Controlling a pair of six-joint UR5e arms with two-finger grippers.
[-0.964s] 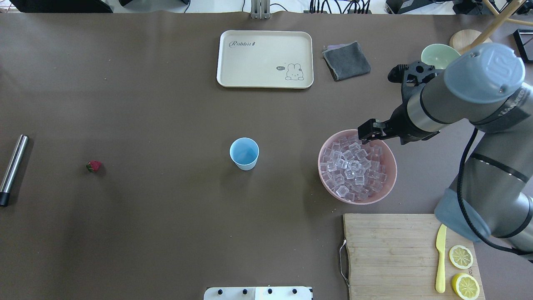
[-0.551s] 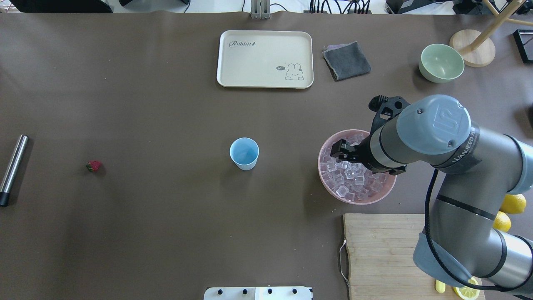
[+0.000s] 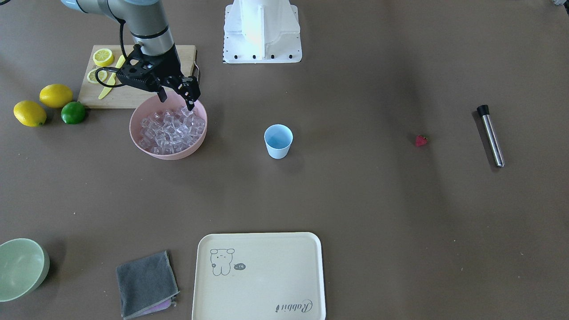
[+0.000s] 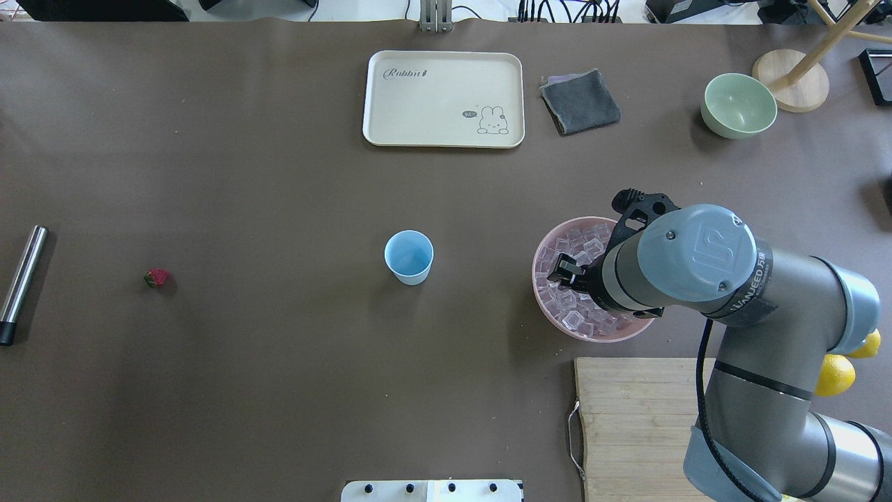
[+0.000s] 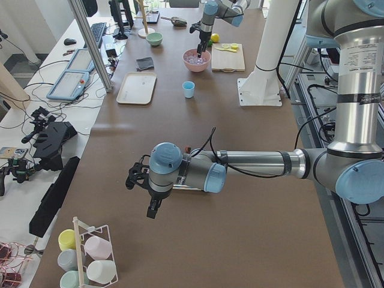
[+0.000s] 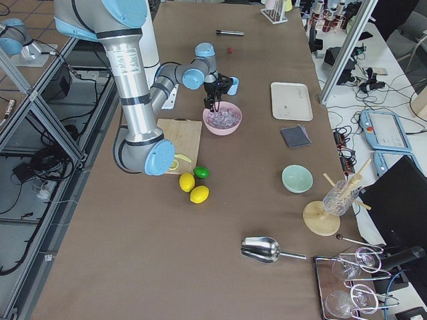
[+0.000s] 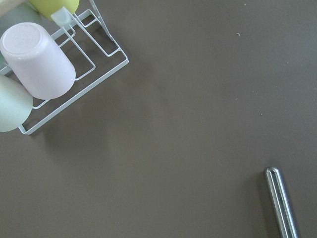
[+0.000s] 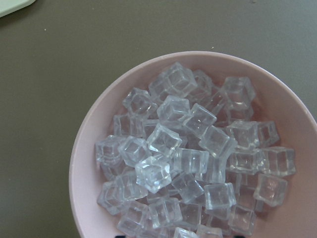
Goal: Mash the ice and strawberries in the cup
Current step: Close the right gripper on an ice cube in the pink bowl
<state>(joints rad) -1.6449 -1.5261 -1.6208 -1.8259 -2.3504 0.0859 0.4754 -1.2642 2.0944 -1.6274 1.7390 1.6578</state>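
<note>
The cup (image 4: 409, 256) stands upright; the strawberry (image 4: 157, 278) lies sideways, green tip away.

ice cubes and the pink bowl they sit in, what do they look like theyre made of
Ice: likely clear acrylic or glass rather than frozen water; glossy, sharp-edged, near-identical cubes with no melt water visible.
Pink bowl: probably plastic, perhaps melamine; opaque, smooth, satin wall with an even rim.

1 strawberry (image 4: 157, 278), 1 tray (image 4: 432, 104), 1 lime (image 3: 73, 112)
</note>
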